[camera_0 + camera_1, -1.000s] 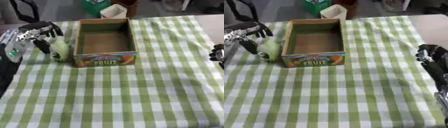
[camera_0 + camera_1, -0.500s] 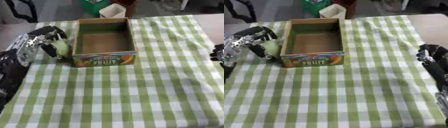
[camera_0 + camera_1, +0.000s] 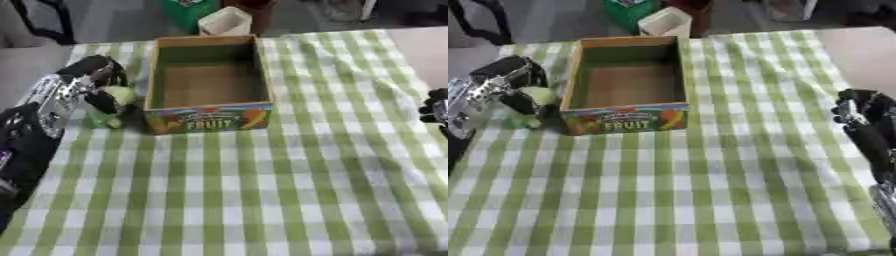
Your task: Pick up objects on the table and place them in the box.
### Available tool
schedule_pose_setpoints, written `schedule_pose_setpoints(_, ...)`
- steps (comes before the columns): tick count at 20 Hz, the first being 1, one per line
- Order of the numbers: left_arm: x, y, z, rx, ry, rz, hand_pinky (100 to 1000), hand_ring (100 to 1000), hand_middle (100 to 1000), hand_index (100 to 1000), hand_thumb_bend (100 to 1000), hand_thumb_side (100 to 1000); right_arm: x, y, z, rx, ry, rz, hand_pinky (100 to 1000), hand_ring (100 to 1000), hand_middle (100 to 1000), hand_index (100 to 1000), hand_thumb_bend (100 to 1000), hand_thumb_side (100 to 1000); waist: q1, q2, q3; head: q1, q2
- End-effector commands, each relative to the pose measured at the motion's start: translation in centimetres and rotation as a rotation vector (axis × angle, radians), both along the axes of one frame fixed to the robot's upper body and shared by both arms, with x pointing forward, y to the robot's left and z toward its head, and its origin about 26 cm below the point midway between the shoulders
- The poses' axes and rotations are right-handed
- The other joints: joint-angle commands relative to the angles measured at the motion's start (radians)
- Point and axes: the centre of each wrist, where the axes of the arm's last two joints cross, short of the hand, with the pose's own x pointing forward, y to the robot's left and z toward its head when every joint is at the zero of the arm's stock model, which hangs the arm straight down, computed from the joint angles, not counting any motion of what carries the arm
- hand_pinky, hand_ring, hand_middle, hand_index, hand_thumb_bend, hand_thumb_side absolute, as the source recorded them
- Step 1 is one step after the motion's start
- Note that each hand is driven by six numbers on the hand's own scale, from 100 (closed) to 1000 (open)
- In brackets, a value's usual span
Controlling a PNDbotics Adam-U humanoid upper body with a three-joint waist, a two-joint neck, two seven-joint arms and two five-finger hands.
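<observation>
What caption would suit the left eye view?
Robot's left hand closes its fingers on a green object beside an empty fruit box.

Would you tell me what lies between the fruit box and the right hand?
Only bare checked tablecloth lies between the box and the right hand, seen best in the right eye view.

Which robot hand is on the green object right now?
The left robot hand, fingers curled round the green object just left of the box. The right robot hand hangs at the table's right edge, holding nothing.
</observation>
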Motion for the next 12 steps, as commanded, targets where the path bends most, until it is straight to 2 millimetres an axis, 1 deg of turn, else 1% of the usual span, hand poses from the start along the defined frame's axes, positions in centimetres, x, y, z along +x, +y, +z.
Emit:
schedule_pose_setpoints(1, -0.3, 0.6, 4.2, -0.007, -0.108, -0.008, 333, 182, 152, 313, 462, 100, 0.0, -0.4, 0.9, -0.015, -0.024, 0.0, 608, 613, 562, 660, 100, 502, -0.002, -0.02, 0.003, -0.002, -0.006)
schedule_pose_setpoints(4, -0.8, -0.3, 7.5, -0.02, -0.182, -0.052, 333, 179, 149, 312, 463, 100, 0.0, -0.4, 1.0, -0.017, -0.024, -0.001, 608, 613, 562, 660, 100, 501, -0.001, -0.023, 0.005, -0.003, -0.006)
schedule_pose_setpoints(7, -1.2, -2.0, 10.0, -0.041, -0.249, -0.105, 340, 181, 150, 315, 463, 100, 0.0, -0.4, 0.9, -0.018, -0.022, 0.001, 608, 614, 562, 660, 100, 501, 0.0, -0.026, 0.005, -0.002, -0.005)
schedule_pose_setpoints(9, -1.3, -3.5, 10.8, -0.054, -0.279, -0.14, 343, 185, 150, 316, 461, 100, 0.1, -0.3, 0.9, -0.019, -0.022, 0.007, 608, 614, 562, 660, 100, 501, 0.0, -0.027, 0.001, 0.004, -0.007)
schedule_pose_setpoints(12, -1.0, -6.2, 10.8, -0.062, -0.299, -0.191, 350, 194, 157, 323, 459, 100, 0.2, 0.0, 1.0, -0.018, -0.022, 0.02, 608, 614, 561, 660, 100, 502, 0.0, -0.026, -0.01, 0.015, -0.011)
